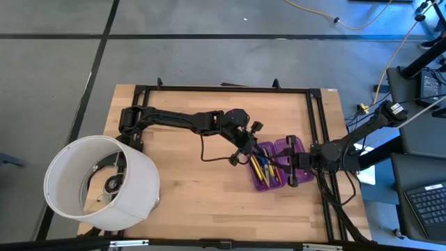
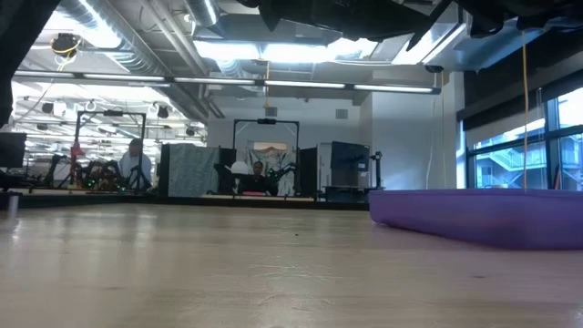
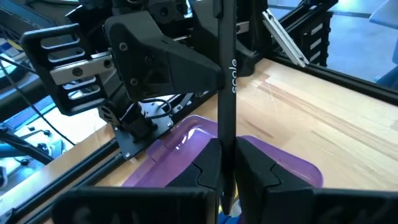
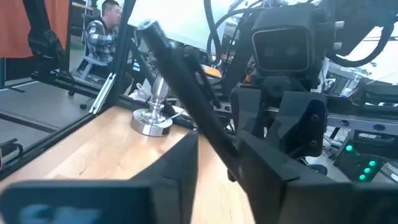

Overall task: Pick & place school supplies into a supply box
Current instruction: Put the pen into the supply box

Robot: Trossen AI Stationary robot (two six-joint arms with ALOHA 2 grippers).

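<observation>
My left gripper (image 3: 228, 177) pinches a black pen (image 3: 226, 74) above the purple supply box (image 1: 275, 164); my right gripper (image 1: 291, 169) closes on the pen too.

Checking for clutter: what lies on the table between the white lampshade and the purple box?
In the high view, only bare wood and a loop of black cable lie between the white lampshade and the purple box.

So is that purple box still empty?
No, the purple supply box already holds yellow and orange pencils in the overhead view.

Robotics lab: exposed ceiling ducts (image 2: 137, 46), workstations (image 2: 264, 178).
</observation>
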